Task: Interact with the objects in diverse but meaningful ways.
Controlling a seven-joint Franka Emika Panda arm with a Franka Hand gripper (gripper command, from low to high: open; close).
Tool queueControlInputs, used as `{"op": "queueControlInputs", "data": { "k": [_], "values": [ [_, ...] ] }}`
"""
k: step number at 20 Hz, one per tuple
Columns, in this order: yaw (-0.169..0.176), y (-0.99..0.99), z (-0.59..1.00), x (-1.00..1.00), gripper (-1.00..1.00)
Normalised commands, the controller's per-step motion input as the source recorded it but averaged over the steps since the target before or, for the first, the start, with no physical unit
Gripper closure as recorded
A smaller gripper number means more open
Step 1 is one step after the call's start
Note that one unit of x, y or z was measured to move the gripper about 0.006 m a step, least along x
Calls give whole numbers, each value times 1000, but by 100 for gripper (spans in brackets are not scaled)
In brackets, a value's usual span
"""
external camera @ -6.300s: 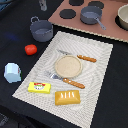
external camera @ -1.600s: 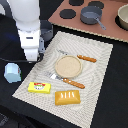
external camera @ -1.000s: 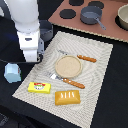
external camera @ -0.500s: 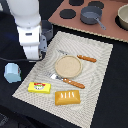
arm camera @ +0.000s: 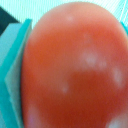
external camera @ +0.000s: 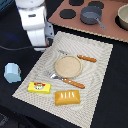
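Observation:
In the wrist view the red tomato (arm camera: 70,65) fills nearly the whole picture, sitting between my fingers, with a teal finger pad (arm camera: 15,75) pressed against its side. The other pad is hidden. In the exterior view my gripper (external camera: 39,46) hangs at the far corner of the striped placemat (external camera: 95,95) on that view's left, and the white arm body hides the tomato there. A light-blue cup (external camera: 12,72) stands off the mat. On the mat lie a yellow packet (external camera: 39,87) and a bread loaf (external camera: 68,97). A grey pot (external camera: 91,15) sits on the brown stove board (external camera: 107,30).
A tan round plate (external camera: 67,66) lies mid-mat, flanked by an orange-handled knife (external camera: 75,83) and fork (external camera: 86,58). A cream-coloured bowl (external camera: 122,17) stands at the exterior view's right edge. The tabletop around the mat is dark.
6.3 s ago the tomato lay bare near the mat's corner with no arm in view. The arm now stands over it and has crept slightly to the exterior view's right over the last second.

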Motion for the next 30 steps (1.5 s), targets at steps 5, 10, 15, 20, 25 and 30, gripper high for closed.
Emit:
{"op": "queueControlInputs", "data": {
  "k": [5, 10, 15, 20, 25, 30],
  "values": [
    [-27, 0, 0, 925, 100],
    [-31, 3, 0, 933, 100],
    [-37, 25, 0, 911, 100],
    [-69, 0, 0, 843, 100],
    [-78, 0, 0, 836, 100],
    [-83, 0, 0, 814, 100]
  ]
}}
